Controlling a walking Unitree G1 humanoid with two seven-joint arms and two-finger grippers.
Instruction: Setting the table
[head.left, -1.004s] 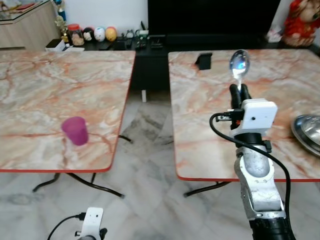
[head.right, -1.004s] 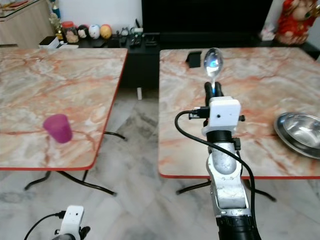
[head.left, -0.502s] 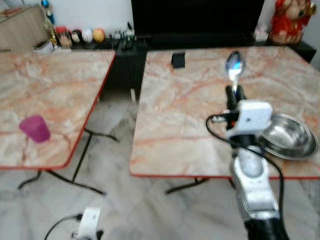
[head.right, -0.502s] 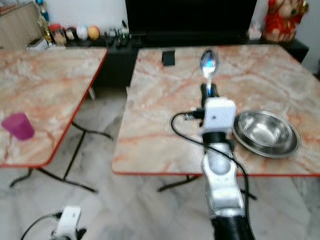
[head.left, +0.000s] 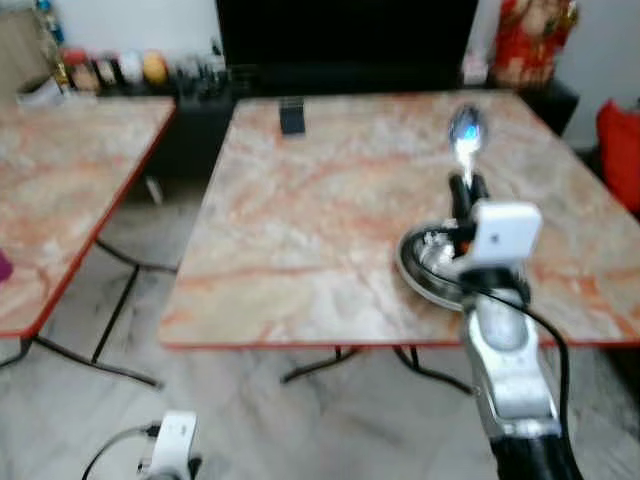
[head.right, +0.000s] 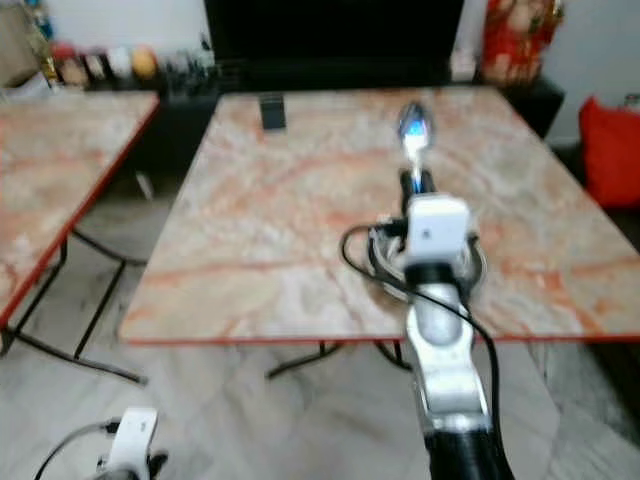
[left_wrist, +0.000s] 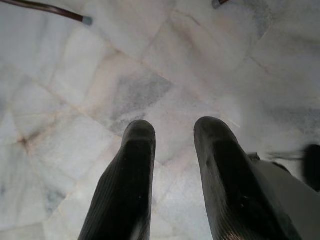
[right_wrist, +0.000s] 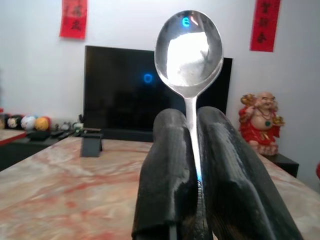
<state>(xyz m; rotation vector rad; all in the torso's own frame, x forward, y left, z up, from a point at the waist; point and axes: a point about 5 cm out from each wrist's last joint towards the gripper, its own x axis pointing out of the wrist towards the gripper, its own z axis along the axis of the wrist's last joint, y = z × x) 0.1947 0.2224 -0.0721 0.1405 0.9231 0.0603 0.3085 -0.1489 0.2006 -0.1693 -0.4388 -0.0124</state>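
Observation:
My right gripper (head.left: 466, 187) is raised above the marble table (head.left: 300, 230) and is shut on the handle of a steel spoon (head.left: 465, 131), whose bowl stands upright above the fingers (right_wrist: 167, 165). The spoon (right_wrist: 189, 47) shows its shiny bowl in the right wrist view. A steel bowl (head.left: 425, 262) lies on the table just behind my right wrist, partly hidden by the arm. My left gripper (left_wrist: 172, 135) hangs low over the tiled floor, open, with nothing between its fingers.
A second marble table (head.left: 60, 190) stands to the left across a gap of tiled floor (head.left: 130, 290). A small black stand (head.left: 291, 116) sits near the far edge of the right table. A dark TV and low cabinet (head.left: 345, 45) line the wall behind, with a red figurine (head.left: 527, 40) at right.
The view has swung to the right, so the right table now sits in front of me and the pink cup has almost left the picture. The steel bowl now lies behind my right wrist.

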